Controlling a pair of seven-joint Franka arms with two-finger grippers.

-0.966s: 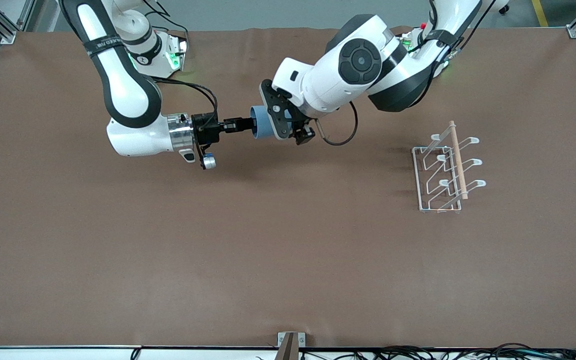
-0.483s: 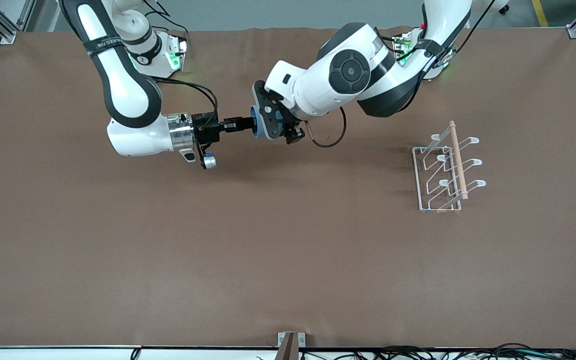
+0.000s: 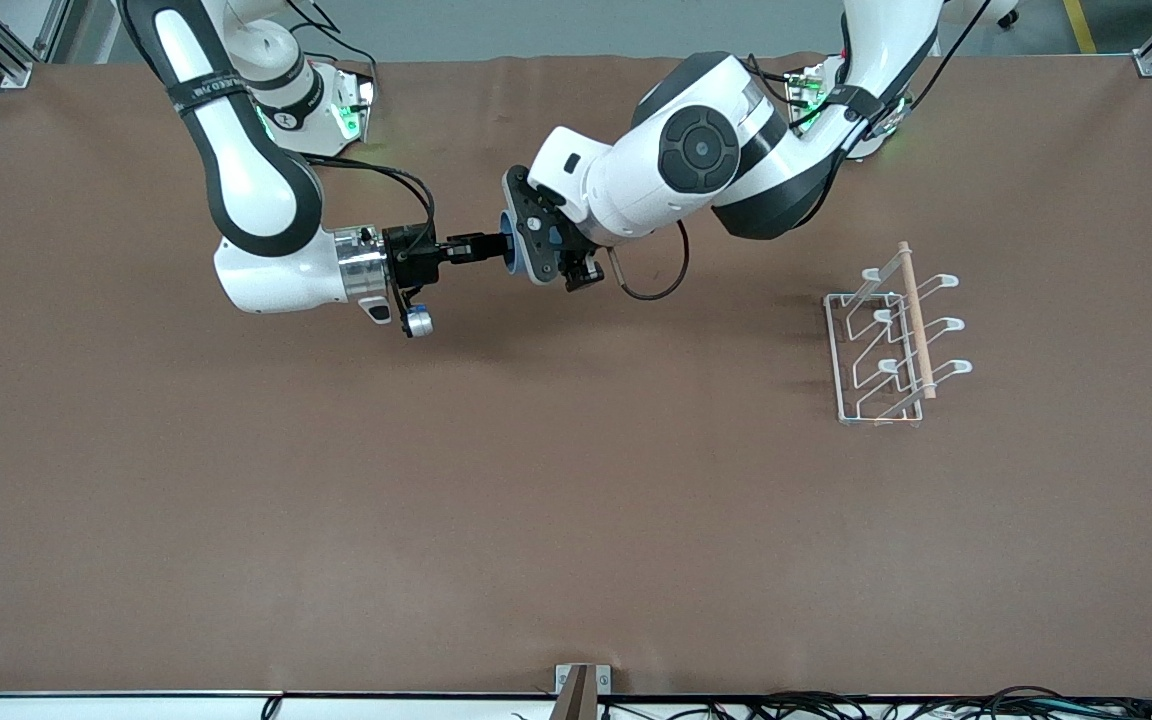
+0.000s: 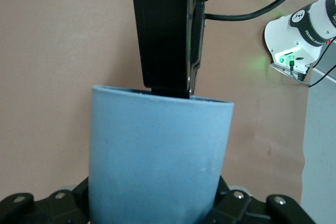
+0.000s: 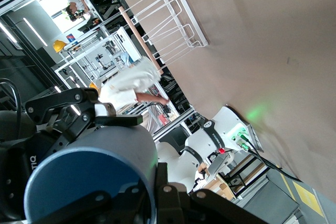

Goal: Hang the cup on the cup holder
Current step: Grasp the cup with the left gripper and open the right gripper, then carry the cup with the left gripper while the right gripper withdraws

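The light-blue cup is held on its side in the air over the table's part near the robots' bases. My right gripper is shut on the cup's rim, one finger inside the mouth and one outside, as the right wrist view shows. My left gripper is around the cup's closed end, and the cup fills the left wrist view. The white wire cup holder with its wooden rod stands toward the left arm's end of the table, well apart from both grippers.
The brown table cover carries nothing else. The cup holder also shows in the right wrist view. The right arm's base with a green light stands at the table's edge.
My left gripper has moved toward the right gripper and over the cup, which is now mostly covered. The right arm has not moved.
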